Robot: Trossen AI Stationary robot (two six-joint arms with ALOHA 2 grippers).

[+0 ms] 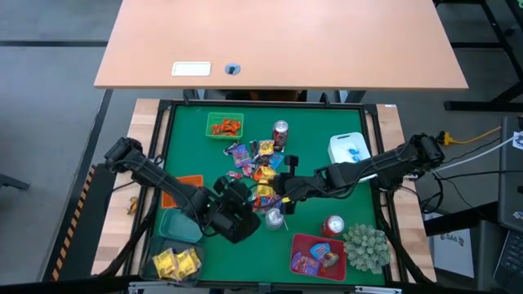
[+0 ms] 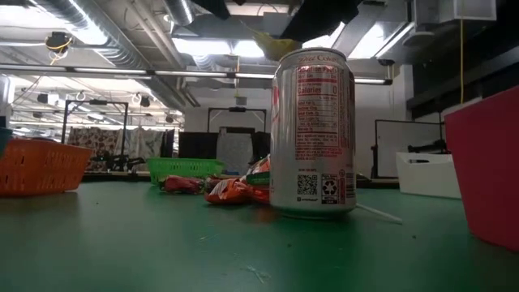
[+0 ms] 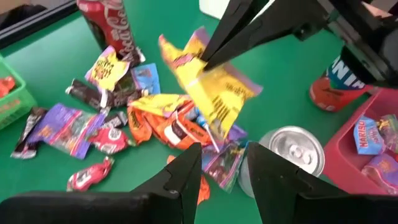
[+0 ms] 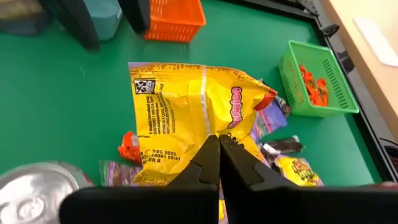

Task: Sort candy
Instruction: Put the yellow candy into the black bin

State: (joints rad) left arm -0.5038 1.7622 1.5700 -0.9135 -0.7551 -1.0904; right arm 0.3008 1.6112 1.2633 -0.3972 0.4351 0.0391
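The candy pile (image 1: 257,171) lies in the middle of the green mat; in the left wrist view it shows as purple, orange, yellow and dark wrappers (image 3: 149,121). My right gripper (image 4: 218,144) is shut on a yellow packet (image 4: 186,118) and holds it over the pile; the low view shows that packet (image 2: 276,42) above a can. My left gripper (image 3: 224,165) is open and hovers high at the near side of the pile, beside a silver-topped can (image 3: 292,149), touching nothing. My right gripper pinches the yellow packet between its two fingers at one edge (image 4: 217,132), near the middle of that edge. The fingers (image 3: 230,37) slant down from the table's right side. The packet (image 3: 214,93) is lifted clear of the pile and hangs crumpled below the fingertips.
Bins ring the mat: a green basket (image 1: 225,125) with orange-red sweets, an orange basket (image 1: 189,181), a teal bin (image 1: 176,224), a bin of yellow packets (image 1: 176,263), a red bin (image 1: 317,255) and a white bin (image 1: 350,147). Cans (image 1: 280,131) (image 1: 333,226) and a spiky plant (image 1: 365,245) stand about.
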